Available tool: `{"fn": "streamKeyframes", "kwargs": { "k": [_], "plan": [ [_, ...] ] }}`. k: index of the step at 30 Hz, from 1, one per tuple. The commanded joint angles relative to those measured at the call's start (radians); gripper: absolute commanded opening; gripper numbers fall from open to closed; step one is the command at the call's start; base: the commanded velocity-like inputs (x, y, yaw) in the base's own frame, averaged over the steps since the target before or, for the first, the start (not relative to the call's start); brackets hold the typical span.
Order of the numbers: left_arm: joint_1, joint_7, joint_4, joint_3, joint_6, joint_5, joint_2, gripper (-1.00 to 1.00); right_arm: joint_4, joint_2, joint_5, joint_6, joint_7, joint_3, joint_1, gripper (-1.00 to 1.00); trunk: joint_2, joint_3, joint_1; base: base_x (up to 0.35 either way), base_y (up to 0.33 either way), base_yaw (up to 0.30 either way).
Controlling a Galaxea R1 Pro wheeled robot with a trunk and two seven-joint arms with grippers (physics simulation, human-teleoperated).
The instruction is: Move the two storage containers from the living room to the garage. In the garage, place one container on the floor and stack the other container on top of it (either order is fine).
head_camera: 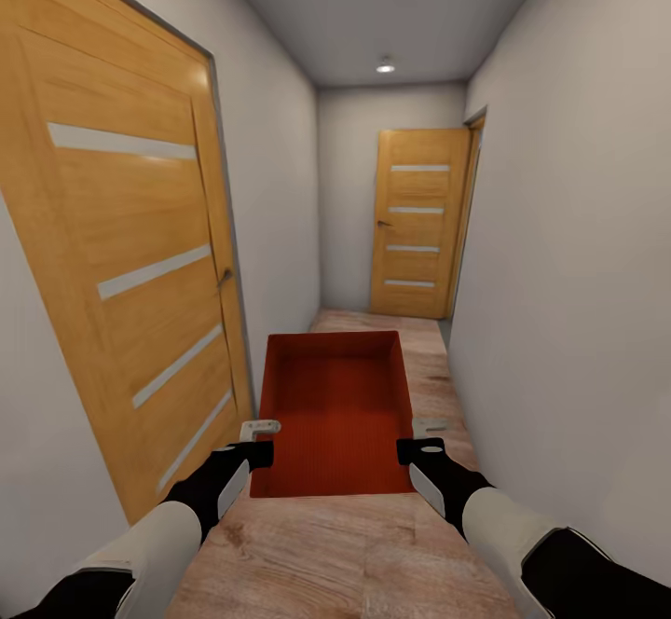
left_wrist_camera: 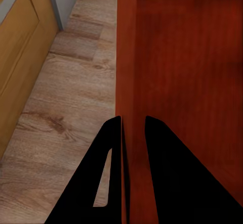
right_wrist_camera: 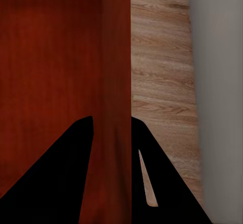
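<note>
Grip, left: left pincer (head_camera: 259,442) is clenched on the left side wall of the container (head_camera: 337,405); in the left wrist view one finger (left_wrist_camera: 104,176) lies outside the wall and the other inside, the thin wall pinched between them.
Grip, right: right pincer (head_camera: 421,440) grasps the opposite side wall the same way; in the right wrist view the wall runs up between its fingers (right_wrist_camera: 63,168).
Load: one orange-red open-top bin, carried level between both arms, held clear above the wood-plank floor (head_camera: 373,554).
Long axis: it points straight ahead, away from the robot and down the corridor, with the near end just behind the pincers.
Nearer arm: neither; the two hold mirrored spots near the near end.
Left side: a closed wooden door (head_camera: 121,255) with pale slats stands close beside the bin's left wall.
Right side: a plain grey wall (head_camera: 568,274), also close.
Ahead: a second wooden door (head_camera: 417,223) stands open at the corridor's far end, under a ceiling spotlight (head_camera: 385,67).
Judgement: the way forward looks free, but room on either side is tight, so the bin should stay centred while driving on.
</note>
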Motion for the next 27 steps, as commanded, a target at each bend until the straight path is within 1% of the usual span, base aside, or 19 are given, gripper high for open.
{"fn": "streamKeyframes", "kwargs": {
  "k": [1,27],
  "plan": [
    [-0.001,0.010,-0.007,0.006,0.003,-0.001,0.000,-1.00,0.000,-0.001,-0.034,0.007,0.023,0.027,0.000,-1.00,-0.002,-0.002,0.001,0.324,0.000,-0.009],
    [-0.001,0.010,-0.007,0.006,0.003,-0.003,0.000,-1.00,0.000,-0.001,-0.034,0.007,0.023,0.027,0.000,-1.00,-0.002,-0.002,0.001,0.324,0.000,-0.001]
  ]
}}
